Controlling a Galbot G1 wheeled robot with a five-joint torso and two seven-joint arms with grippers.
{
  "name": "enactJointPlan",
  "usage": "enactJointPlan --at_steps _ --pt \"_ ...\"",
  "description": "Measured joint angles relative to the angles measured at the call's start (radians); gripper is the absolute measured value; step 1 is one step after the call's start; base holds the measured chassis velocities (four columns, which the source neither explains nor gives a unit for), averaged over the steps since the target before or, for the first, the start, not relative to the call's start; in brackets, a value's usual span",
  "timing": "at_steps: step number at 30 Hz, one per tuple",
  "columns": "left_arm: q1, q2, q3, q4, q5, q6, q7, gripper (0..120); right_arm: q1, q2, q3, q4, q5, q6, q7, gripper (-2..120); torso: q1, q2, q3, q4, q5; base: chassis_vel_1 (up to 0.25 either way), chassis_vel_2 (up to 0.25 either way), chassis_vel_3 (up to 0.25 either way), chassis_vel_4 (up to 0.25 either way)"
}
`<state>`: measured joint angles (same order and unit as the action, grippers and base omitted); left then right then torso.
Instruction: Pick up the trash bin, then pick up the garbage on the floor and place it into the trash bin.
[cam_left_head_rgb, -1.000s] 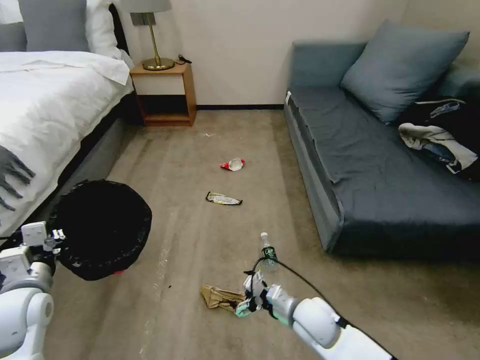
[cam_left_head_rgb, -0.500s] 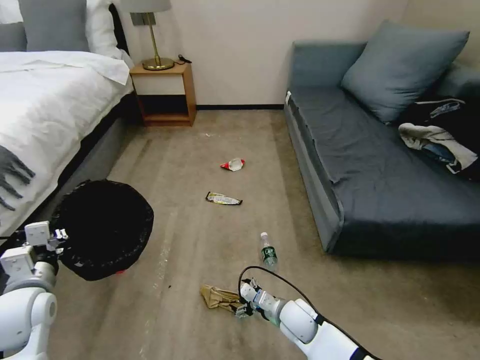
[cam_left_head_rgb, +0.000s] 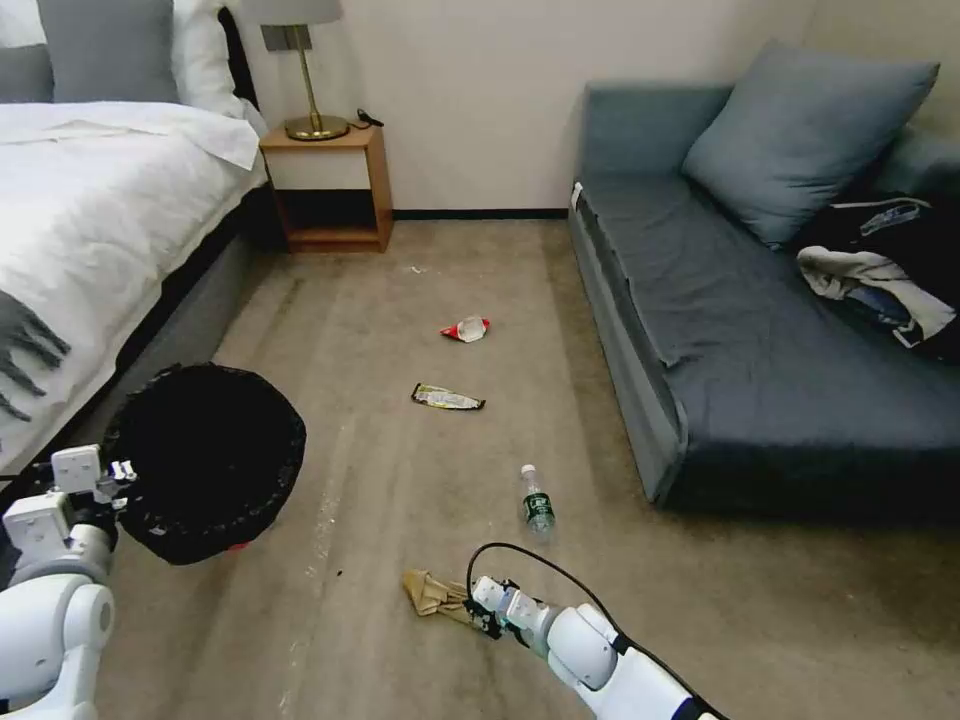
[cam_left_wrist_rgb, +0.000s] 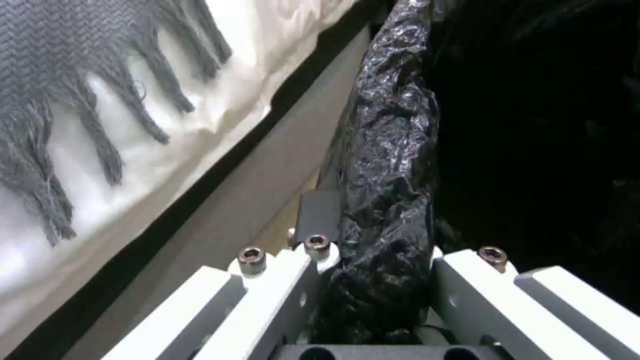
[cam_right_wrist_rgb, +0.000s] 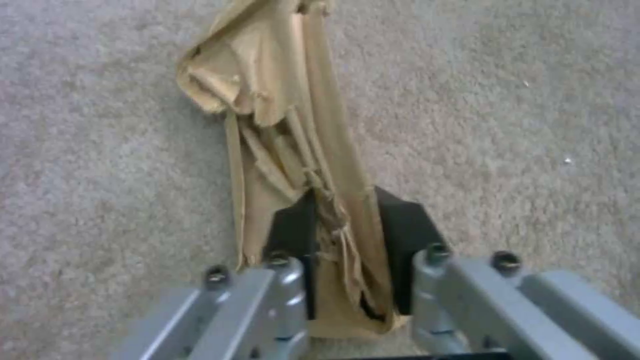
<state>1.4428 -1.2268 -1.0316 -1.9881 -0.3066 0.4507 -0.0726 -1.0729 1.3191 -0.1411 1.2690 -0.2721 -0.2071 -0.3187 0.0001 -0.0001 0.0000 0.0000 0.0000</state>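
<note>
Your right gripper was down at the floor, and its two black pads were closed on the tan paper wad, one pad on each side of the thin end. In the head view this gripper was at the lower middle of the frame, and the paper wad lay just to the left of it, flat on the beige carpet.

Your left gripper was clamped on the rim of the trash bin; the wrinkly black bag was squeezed between the two fingers. In the head view the left gripper was at the lower left of the frame, and the trash bin was beside it, with its opening toward the camera and a small bit of red at its base.

The clear bottle lay a little above and to the right of the right gripper, apart from it. The black-gold wrapper was near the middle of the frame, and the red-white wrapper was higher, above it.

The bed was at the upper left, close to the bin, and the sofa was at the right.
</note>
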Motion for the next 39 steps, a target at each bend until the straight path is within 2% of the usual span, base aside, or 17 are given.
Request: enactJointPlan --at_steps 5,10,14,17,21,23,24,26,34,37,39 --pt "-0.004 0.000 0.012 0.006 0.001 0.000 0.000 5 -0.004 0.015 0.006 -0.005 -0.001 0.008 0.011 1 0.000 0.000 0.000 0.0000 0.0000 0.000 0.000 0.000 0.000" --pt "-0.010 -0.003 0.031 0.012 0.007 0.000 0.001 5 -0.007 0.019 0.013 0.003 0.014 0.029 0.030 0 0.000 0.000 0.000 0.0000 0.0001 0.000 0.000 0.000 0.000" --pt "-0.012 -0.002 0.042 0.021 0.010 0.000 0.001 5 -0.005 0.010 0.041 0.060 0.060 0.055 0.042 0 0.000 0.000 0.000 0.0000 0.0000 0.000 0.000 0.000 0.000" --pt "-0.011 -0.007 0.063 0.023 0.027 -0.003 0.001 5 0.013 -0.009 0.068 0.184 0.176 0.068 0.069 0 0.000 0.000 0.000 0.0000 0.0000 0.000 0.000 0.000 0.000" --pt "-0.009 -0.017 0.088 0.023 0.046 -0.006 0.001 5 0.034 -0.032 0.062 0.265 0.265 0.077 0.096 0 0.000 0.000 0.000 0.0000 0.0001 0.000 0.000 0.000 0.000" --pt "-0.006 -0.029 0.115 0.018 0.062 -0.009 0.001 5 0.068 -0.054 0.028 0.317 0.347 0.120 0.119 0 0.000 0.000 0.000 -0.0002 0.0000 0.000 0.000 0.000 0.000" --pt "-0.006 -0.029 0.115 0.018 0.062 -0.009 0.001 5 0.068 -0.054 0.028 0.317 0.347 0.120 0.119 0 0.000 0.000 0.000 -0.0002 0.0000 0.000 0.000 0.000 0.000" --pt "-0.002 -0.038 0.135 0.008 0.071 -0.010 0.002 5 0.111 -0.056 -0.020 0.323 0.401 0.187 0.144 0 0.000 0.000 0.000 -0.0001 0.0000 0.000 0.000 0.000 0.000" --pt "0.003 -0.051 0.155 -0.017 0.085 -0.010 0.009 5 0.278 0.013 -0.174 0.257 0.499 0.324 0.221 0 0.000 0.000 0.000 0.0000 -0.0001 0.000 0.000 0.000 0.000" --pt "0.006 -0.054 0.156 -0.025 0.085 -0.010 0.010 5 0.338 0.057 -0.224 0.220 0.536 0.361 0.241 0 0.000 0.000 0.000 0.0003 0.0000 0.000 0.000 0.000 0.000" --pt "0.008 -0.060 0.158 -0.034 0.084 -0.010 0.013 5 0.399 0.103 -0.316 0.178 0.575 0.396 0.251 0 0.000 0.000 0.000 0.0003 -0.0002 0.000 0.000 0.000 0.000"
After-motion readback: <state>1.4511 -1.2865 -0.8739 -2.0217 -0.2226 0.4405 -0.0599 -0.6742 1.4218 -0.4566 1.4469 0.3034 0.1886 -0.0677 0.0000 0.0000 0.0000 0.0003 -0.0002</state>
